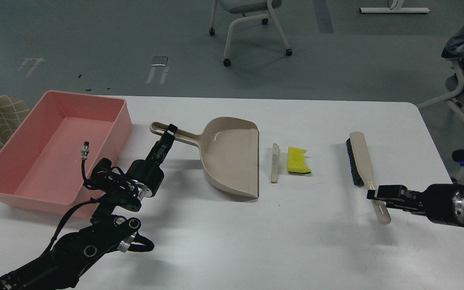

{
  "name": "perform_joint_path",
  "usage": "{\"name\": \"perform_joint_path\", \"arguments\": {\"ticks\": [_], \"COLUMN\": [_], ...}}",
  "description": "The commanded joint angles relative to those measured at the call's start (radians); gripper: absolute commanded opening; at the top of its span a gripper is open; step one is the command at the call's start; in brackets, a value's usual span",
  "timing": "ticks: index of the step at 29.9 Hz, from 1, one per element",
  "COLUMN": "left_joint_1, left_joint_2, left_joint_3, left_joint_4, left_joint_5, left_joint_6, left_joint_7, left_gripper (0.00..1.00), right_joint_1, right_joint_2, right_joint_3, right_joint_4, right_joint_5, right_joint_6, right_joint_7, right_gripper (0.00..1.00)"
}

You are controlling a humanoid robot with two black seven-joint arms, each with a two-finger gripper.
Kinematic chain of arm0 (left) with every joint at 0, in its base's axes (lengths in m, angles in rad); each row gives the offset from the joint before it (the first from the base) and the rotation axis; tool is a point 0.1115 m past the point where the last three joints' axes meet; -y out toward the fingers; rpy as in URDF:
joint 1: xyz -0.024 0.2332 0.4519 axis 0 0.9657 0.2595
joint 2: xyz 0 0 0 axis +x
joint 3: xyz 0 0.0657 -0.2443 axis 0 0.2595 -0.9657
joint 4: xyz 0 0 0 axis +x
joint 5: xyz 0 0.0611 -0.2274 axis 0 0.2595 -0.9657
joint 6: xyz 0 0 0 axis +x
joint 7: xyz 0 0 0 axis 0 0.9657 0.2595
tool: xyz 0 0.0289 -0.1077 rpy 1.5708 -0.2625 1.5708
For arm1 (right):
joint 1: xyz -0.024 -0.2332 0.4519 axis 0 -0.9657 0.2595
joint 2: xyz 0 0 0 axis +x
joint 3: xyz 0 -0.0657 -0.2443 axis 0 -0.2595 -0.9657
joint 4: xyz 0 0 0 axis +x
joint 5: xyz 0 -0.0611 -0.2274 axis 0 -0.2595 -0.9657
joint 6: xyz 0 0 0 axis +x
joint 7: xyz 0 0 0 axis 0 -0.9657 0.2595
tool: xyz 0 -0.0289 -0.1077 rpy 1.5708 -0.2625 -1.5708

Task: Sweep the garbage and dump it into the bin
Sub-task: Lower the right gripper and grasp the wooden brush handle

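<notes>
The garbage lies mid-table: a yellow sponge (298, 160) with dark green backing, and a thin white slice (274, 162) just left of it. The beige dustpan (230, 156) lies left of the slice with its open edge facing it. My left gripper (170, 131) is shut on the dustpan's handle. The beige brush (361, 159) with black bristles lies right of the sponge. My right gripper (373, 194) is at the brush's handle, low over the table, and looks open. The pink bin (121, 121) stands at the far left.
A small metal connector on a black cable (83, 150) sticks up from my left arm in front of the bin. The table's right edge (453, 161) is close to my right arm. Chairs stand on the floor beyond the table.
</notes>
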Motion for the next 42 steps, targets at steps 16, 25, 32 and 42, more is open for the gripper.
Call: {"name": "perform_joint_path", "arguments": {"ticks": [16, 25, 32, 42], "left_joint_1": [0.002, 0.003, 0.003, 0.008], "left_joint_2": [0.003, 0.006, 0.005, 0.009], "left_joint_3": [0.000, 0.000, 0.000, 0.001], "left_joint_4": [0.000, 0.000, 0.000, -0.002], "left_joint_5": [0.000, 0.000, 0.002, 0.008], "left_joint_6": [0.000, 0.000, 0.000, 0.000], "left_joint_7": [-0.003, -0.003, -0.004, -0.004], "left_gripper": [0.00, 0.00, 0.00, 0.00], "right_joint_1": [-0.005, -0.003, 0.000, 0.017], "right_joint_2": [0.035, 0.035, 0.035, 0.037], "right_joint_3": [0.000, 0.000, 0.001, 0.004], "right_joint_4": [0.000, 0.002, 0.003, 0.009], "right_joint_5": [-0.025, -0.025, -0.025, -0.028], "right_joint_6": [-0.019, -0.019, -0.020, -0.022], "right_joint_7": [-0.011, -0.029, -0.034, -0.044], "right_gripper": [0.46, 0.26, 0.12, 0.05]}}
